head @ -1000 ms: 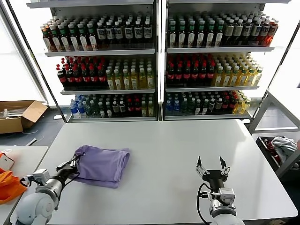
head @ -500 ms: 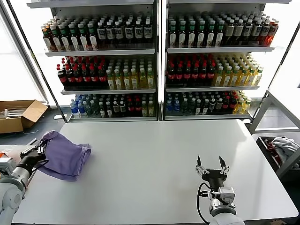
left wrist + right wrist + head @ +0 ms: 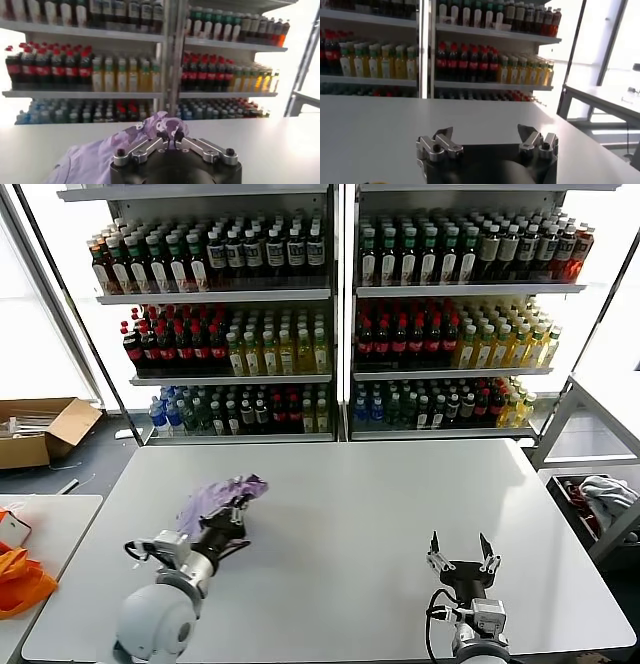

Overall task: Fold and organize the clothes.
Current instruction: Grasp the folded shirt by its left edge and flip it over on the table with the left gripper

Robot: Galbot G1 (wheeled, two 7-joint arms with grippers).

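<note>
The left claw is clenched on a bunched lavender shirt, lifted over the white table; the cloth hangs back from the pinch toward the arm. It looks light, limp and apt to slump, so I'd take it by a hem or shoulder seam rather than a wad. The left wrist view shows fabric squeezed between the fingertips. The right claw waits spread wide, holding nothing, well apart.

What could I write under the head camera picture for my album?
Left hand pinches a purple shirt above the white table; right hand waits open.
</note>
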